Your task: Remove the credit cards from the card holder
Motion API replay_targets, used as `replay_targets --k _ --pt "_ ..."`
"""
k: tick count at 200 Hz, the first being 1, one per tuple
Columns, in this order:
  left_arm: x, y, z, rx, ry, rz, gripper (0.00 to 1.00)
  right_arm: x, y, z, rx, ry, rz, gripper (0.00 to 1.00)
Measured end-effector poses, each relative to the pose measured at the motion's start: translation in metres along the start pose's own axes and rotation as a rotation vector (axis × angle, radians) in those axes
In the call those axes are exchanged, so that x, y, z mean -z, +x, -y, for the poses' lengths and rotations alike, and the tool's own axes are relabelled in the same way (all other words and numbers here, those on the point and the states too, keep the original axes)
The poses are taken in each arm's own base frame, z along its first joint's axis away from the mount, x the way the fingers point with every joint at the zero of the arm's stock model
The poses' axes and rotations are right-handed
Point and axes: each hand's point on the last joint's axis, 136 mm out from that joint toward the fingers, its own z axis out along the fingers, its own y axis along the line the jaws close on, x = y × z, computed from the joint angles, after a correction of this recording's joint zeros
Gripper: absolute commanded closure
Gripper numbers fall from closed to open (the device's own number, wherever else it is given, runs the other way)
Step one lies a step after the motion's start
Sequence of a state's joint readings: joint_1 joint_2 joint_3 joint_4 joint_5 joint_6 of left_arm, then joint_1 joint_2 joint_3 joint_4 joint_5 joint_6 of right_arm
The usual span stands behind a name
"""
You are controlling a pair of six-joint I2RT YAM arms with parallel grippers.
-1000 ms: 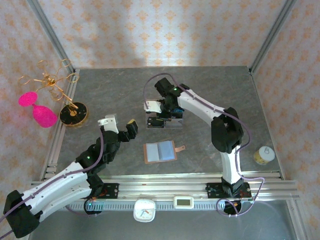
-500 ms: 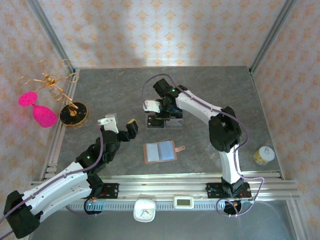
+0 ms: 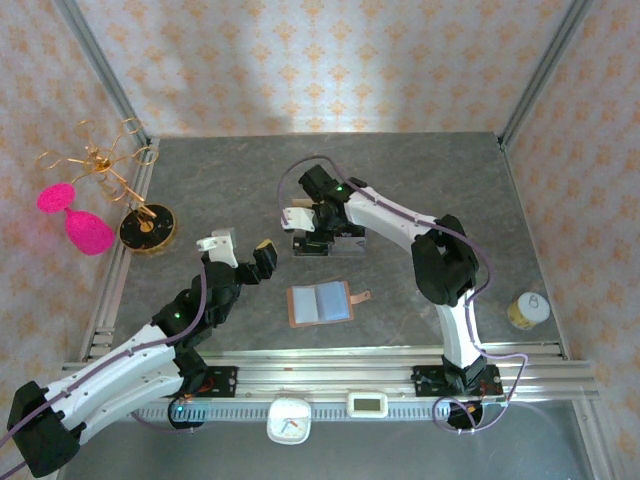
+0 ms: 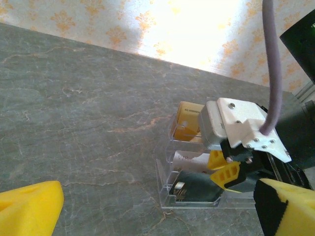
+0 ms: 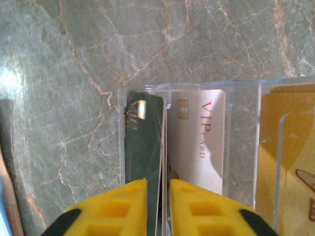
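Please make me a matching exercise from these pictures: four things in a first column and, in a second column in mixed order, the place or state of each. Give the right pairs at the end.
Column one
1. wallet
2. left gripper
3. right gripper
4. white card

Column two
A. stands in the clear stand, beside a dark card
B. jaws wide apart, holding nothing
C. lies open on the table
D. at the stand, fingers on either side of card edges

Pairs: 1-C, 2-B, 3-D, 4-A
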State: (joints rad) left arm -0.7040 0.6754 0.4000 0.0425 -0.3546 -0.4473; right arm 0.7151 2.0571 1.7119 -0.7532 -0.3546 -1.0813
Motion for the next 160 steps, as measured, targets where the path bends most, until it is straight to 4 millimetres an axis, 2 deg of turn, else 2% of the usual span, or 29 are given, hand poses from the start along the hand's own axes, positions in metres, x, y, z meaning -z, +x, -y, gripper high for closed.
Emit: replay_targets --k 17,48,87,108,126,147,160 --pt "0.001 0.001 0.0 0.006 0.007 -0.001 0.01 0.0 -0.001 0.001 -0.01 0.005 0.005 0.69" --pt "0.001 0.005 -0.001 0.03 0.017 0.001 0.01 0.001 -0.007 0.0 -0.03 0.005 0.018 0.67" --pt "0.005 0.007 -0.004 0.086 0.031 0.015 0.01 0.018 -0.041 0.002 -0.108 0.008 0.125 0.66" --pt "0.007 0.013 -0.005 0.128 0.046 0.011 0.01 0.037 -0.065 0.002 -0.212 0.035 0.247 0.66" --pt "0.008 0.019 -0.008 0.162 0.054 0.003 0.01 0.055 -0.077 -0.002 -0.336 0.063 0.35 0.66" --pt "0.009 0.031 -0.009 0.194 0.07 -0.025 0.01 0.068 -0.079 -0.011 -0.493 0.085 0.428 0.66" --pt "0.009 0.042 -0.008 0.205 0.087 -0.063 0.04 0.069 -0.072 -0.021 -0.596 0.102 0.443 0.65"
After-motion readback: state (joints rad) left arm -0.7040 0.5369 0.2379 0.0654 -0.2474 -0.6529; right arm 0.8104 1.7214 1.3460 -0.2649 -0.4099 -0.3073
